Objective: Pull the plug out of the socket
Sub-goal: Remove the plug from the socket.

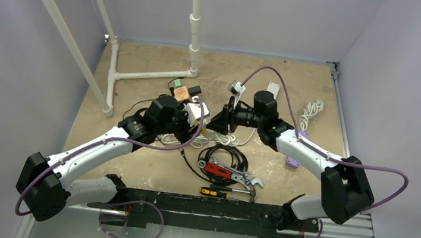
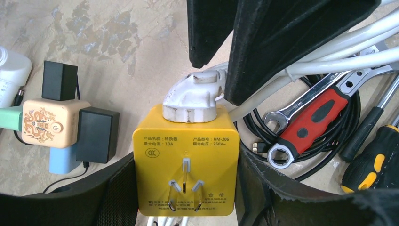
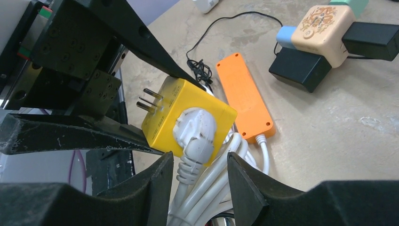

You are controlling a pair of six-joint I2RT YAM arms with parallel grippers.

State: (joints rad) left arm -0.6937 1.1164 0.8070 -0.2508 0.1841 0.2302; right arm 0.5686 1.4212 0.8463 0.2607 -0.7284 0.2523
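Clamps the yellow socket (image 3: 188,94) in the left tool (image 2: 186,157) over the desk (image 3: 329,122), with the white plug (image 3: 195,129) seated in its face, and straddles the plug's neck with the spread fingers of the right tool (image 3: 200,160).

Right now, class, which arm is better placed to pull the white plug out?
The right: the right gripper flanks the white plug, while the left gripper clamps the yellow adapter.

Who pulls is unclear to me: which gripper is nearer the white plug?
Right. The right gripper straddles the plug; the left gripper clamps the adapter holding it.
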